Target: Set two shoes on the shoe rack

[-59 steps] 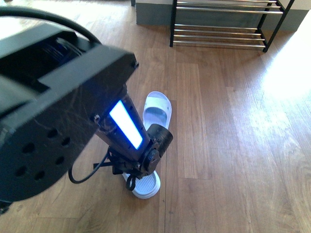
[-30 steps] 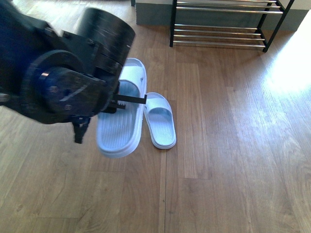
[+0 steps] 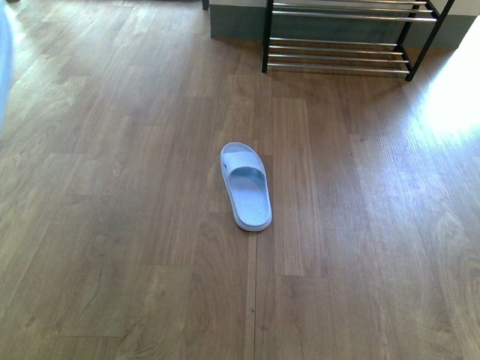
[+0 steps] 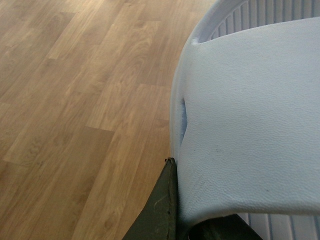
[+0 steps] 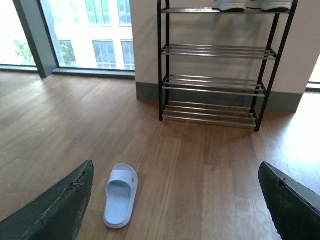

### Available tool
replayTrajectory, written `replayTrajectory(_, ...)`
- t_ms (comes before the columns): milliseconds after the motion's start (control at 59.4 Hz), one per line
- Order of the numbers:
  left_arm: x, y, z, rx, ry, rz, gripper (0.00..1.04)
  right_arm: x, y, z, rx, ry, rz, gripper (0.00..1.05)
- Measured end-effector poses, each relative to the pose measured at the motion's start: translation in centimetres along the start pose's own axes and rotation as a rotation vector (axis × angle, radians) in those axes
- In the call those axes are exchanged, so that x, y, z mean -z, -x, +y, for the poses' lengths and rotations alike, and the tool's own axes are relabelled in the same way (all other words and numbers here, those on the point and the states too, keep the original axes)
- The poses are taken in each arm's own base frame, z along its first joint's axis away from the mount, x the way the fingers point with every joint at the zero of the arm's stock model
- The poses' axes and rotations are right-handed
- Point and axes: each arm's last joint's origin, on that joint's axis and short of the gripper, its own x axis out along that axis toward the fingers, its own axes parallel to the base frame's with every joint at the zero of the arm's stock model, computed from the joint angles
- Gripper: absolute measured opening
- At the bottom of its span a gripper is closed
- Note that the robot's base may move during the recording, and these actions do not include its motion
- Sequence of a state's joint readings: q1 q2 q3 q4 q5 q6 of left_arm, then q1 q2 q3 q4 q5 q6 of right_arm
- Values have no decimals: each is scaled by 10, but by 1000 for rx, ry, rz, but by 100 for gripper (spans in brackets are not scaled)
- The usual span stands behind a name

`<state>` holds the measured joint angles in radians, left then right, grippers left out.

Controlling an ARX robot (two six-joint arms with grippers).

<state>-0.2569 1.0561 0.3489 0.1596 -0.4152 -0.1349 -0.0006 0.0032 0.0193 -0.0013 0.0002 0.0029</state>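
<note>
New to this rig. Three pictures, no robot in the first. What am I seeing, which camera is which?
It is a two-armed robot with a gripper on each arm. The front view looks out from its body: a pale blue slide lies on the wooden floor, the shoe rack beyond. The other two cameras sit on the wrists. The left wrist view is filled by a second slide, which the left gripper holds off the floor. The right wrist view shows the right gripper open and empty, facing the rack, shoes on its top tier.

One pale blue slide (image 5: 120, 196) flat on wood floor (image 5: 210, 170), well apart from shoe rack (image 5: 215, 65); right gripper (image 5: 175, 164) jaws spread wide.
</note>
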Motion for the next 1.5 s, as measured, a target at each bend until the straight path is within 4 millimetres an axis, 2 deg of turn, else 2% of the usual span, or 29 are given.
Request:
replayTrajectory(84, 4, 14, 16, -34, 9, -20, 2, 0, 0, 0, 0, 0, 0, 96)
replayTrajectory(236, 17, 33, 33, -57, 35, -31, 2, 0, 0, 0, 0, 0, 0, 96)
replayTrajectory(438, 42, 38, 49, -91, 84, -18, 2, 0, 0, 0, 0, 0, 0, 96)
replayTrajectory(1498, 44, 38, 50, -92, 99, -21, 2, 0, 0, 0, -3, 0, 0, 96)
